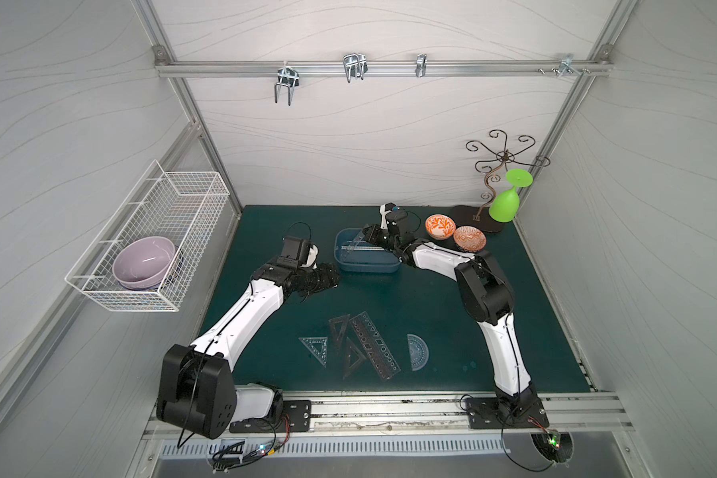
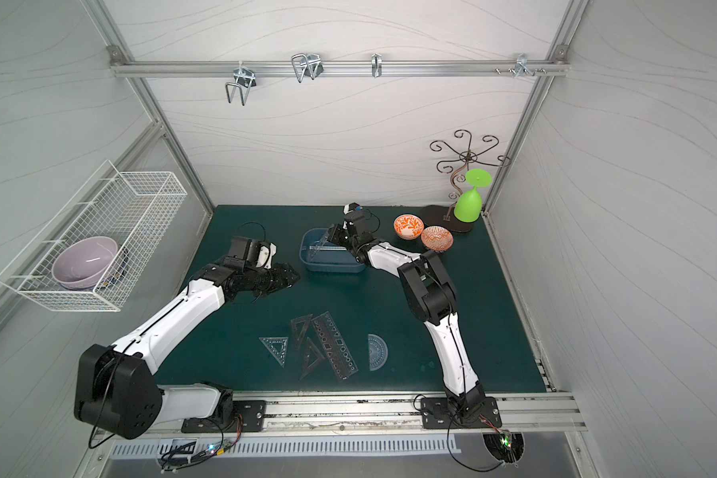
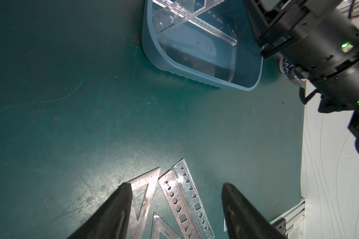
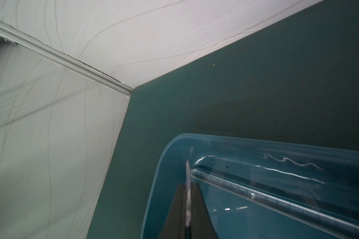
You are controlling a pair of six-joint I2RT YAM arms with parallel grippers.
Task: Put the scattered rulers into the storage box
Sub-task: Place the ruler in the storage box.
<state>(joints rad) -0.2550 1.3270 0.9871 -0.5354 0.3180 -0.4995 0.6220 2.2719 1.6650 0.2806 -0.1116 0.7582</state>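
Note:
The dusty-blue storage box (image 1: 369, 269) (image 2: 333, 269) sits at the middle back of the green mat. My right gripper (image 1: 369, 236) (image 4: 187, 186) is over it, shut on a clear flat ruler (image 1: 354, 245) (image 4: 187, 171) that slants down into the box. A clear straightedge (image 4: 278, 198) (image 3: 214, 31) lies inside. My left gripper (image 1: 327, 279) (image 3: 175, 186) hangs open left of the box, holding nothing. On the mat in front lie a bluish triangle (image 1: 315, 347), two dark triangles (image 1: 339, 331) (image 1: 354, 361), stencil strips (image 1: 375, 345) (image 3: 184, 202) and a protractor (image 1: 417, 351).
Two orange patterned bowls (image 1: 440, 226) (image 1: 469, 239) stand right of the box. Behind them a green goblet (image 1: 506, 202) hangs upside down on a wire stand (image 1: 499, 157). A white wire basket (image 1: 162, 207) with a purple bowl (image 1: 143, 260) is fixed to the left wall.

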